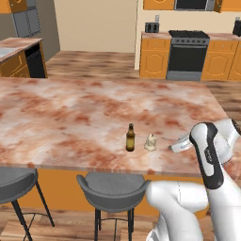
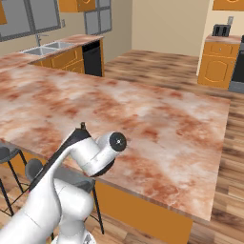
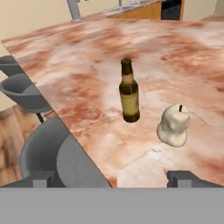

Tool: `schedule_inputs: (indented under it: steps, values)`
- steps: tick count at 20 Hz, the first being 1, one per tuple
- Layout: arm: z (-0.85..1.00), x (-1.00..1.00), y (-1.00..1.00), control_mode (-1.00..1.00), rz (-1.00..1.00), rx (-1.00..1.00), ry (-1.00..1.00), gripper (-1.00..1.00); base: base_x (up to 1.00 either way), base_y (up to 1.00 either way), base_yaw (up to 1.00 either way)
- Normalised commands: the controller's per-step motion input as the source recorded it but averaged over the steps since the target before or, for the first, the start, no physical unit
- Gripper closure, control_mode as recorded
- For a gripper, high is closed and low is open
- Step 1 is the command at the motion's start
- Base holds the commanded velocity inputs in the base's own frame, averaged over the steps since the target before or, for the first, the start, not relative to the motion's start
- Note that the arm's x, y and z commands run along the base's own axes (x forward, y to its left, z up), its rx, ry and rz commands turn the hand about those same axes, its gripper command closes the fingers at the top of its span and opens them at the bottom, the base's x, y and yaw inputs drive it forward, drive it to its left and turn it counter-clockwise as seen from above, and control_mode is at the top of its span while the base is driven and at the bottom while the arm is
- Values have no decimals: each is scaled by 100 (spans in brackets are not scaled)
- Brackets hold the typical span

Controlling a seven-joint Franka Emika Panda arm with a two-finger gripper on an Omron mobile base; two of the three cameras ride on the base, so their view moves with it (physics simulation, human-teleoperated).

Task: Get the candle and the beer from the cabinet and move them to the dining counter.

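The beer (image 1: 130, 138), a slim brown bottle with a tan label, stands upright on the dining counter (image 1: 70, 117) near its front edge. The cream lumpy candle (image 1: 150, 142) sits just right of it, a small gap between them. My gripper (image 1: 175, 147) hovers low over the counter to the right of the candle, pointing at both. In the hand view the beer (image 3: 129, 92) and candle (image 3: 174, 124) stand ahead of my open gripper (image 3: 113, 179), with nothing between the fingertips (image 3: 183, 177). In the right base view my arm hides the candle and all but the top of the beer. Orange cabinets are in view in both base views.
Grey stools (image 1: 113, 188) (image 1: 16, 181) stand under the counter's front edge. Across the wooden floor are a dark stove (image 1: 187, 54) with low orange fronts and a narrower worktop with a sink (image 2: 45, 47). The counter (image 2: 143, 109) stretches wide behind the bottle.
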Motion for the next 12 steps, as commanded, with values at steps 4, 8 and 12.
schedule_inputs:
  steps: [4,8,12]
  values:
    - [62,-55,25,-100,-3,0,2,-100,0,0,0]
    - [56,-56,24,-100,0,-1,0,-100,0,0,0]
    - [49,-57,21,-100,-2,-1,5,-100,0,0,0]
